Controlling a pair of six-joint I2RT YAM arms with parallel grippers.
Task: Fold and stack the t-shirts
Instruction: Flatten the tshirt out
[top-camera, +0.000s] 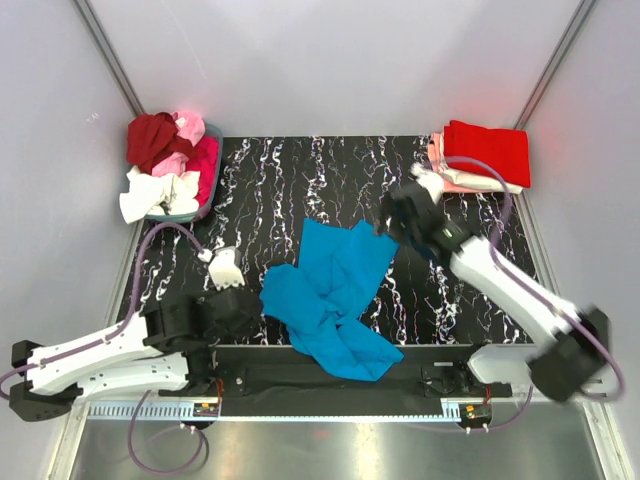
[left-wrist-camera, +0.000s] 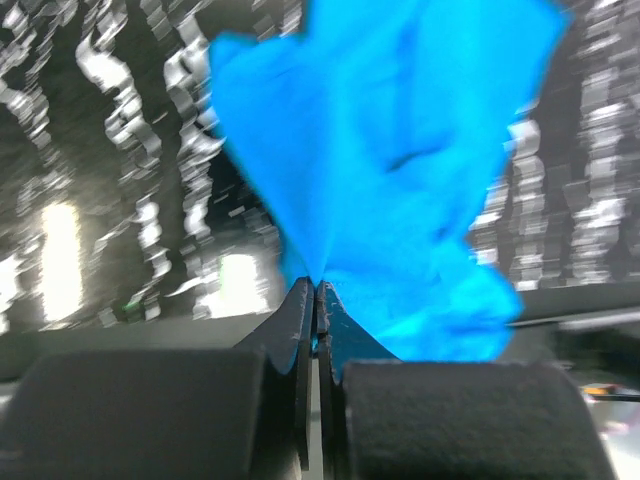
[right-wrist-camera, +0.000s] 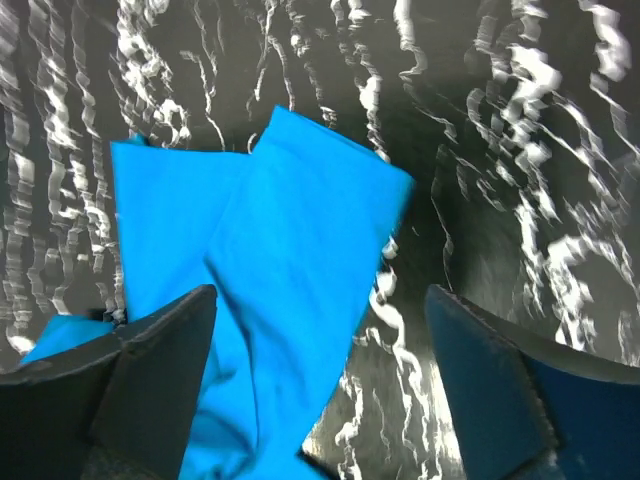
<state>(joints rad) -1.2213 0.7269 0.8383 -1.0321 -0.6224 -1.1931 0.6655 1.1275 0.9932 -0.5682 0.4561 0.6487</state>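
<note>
Nearest the arm bases, the bright blue t-shirt (top-camera: 335, 285) lies crumpled at the middle of the black, white-veined bench (top-camera: 270, 180). Its lower folds lap over the near edge onto the dark rail there. The left pincer (top-camera: 245, 305) is raised at the shirt's left border. In the left wrist view its fingers (left-wrist-camera: 300, 320) are pressed together, with blue cloth (left-wrist-camera: 400, 150) fanning out from their tips, so it is pinching the shirt's edge. The exact bite point is blurred, and the fingers' own bulk hides it.

The right pincer (top-camera: 400, 215) is smeared in the overhead view, at the shirt's far right corner. Its wrist view shows the fingers spread wide (right-wrist-camera: 320, 295) above a flat flap of the shirt (right-wrist-camera: 270, 250), and they do not touch the cloth.

Bare bench shows to the left of the shirt, to its right, and across the far middle.

At the far left corner a basket (top-camera: 213, 165) holds heaped shirts: dark red (top-camera: 150, 135), pink (top-camera: 190, 125), magenta (top-camera: 205, 160) and white (top-camera: 155, 195), the white one spilling over the rim. At the far right corner, well apart from the blue shirt, a folded red t-shirt (top-camera: 490, 150) tops a stack. Pale pink or cream layers (top-camera: 450, 178) peek out beneath it, too thin to count.
</note>
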